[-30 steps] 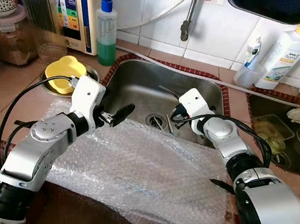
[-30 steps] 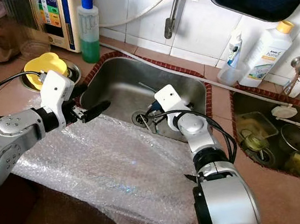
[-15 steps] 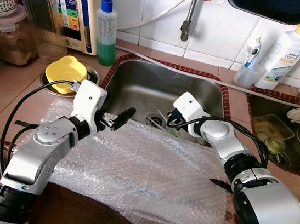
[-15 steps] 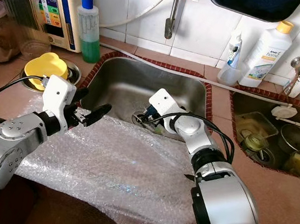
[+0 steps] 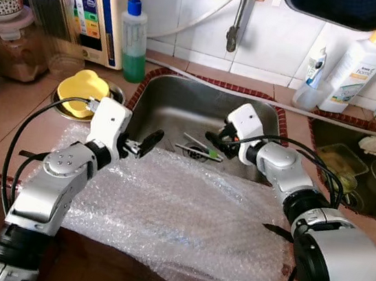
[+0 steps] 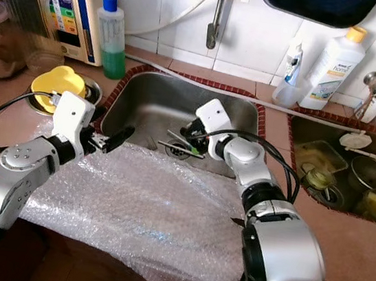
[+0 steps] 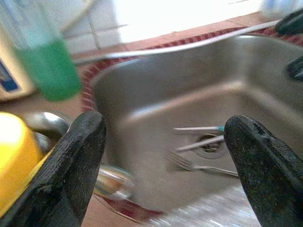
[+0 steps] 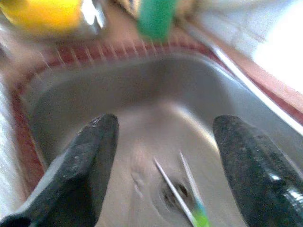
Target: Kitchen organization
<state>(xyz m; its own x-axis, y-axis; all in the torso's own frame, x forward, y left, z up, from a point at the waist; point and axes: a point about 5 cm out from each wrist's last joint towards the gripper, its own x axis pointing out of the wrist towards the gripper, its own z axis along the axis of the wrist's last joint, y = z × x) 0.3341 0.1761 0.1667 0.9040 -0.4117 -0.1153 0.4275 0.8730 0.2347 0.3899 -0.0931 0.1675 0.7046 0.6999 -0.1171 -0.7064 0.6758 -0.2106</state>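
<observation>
my left gripper hangs over the near left rim of the steel sink, above the far edge of the bubble wrap. its two black fingers stand wide apart with nothing between them. my right gripper hangs above the sink basin, over the drain. its fingers are also spread wide and hold nothing.

position of the task items: a fork and two thin utensils, one with a green tip, lie flat on the sink floor across the drain. they sit below my right gripper and are not touched by it, as far as the blurred right wrist view allows me to tell.

the bubble wrap is spread over the tiled counter in front of the sink, its far edge reaching the sink's near rim.

surroundings:
- a yellow bowl rests in a round steel dish on the counter, left of the sink.
- a bottle of green liquid with a blue cap stands at the sink's far left corner.
- a tap hangs from the tiled wall above the basin.
- a white bottle stands at the far right of the sink.
- a second basin to the right holds dishes.
</observation>
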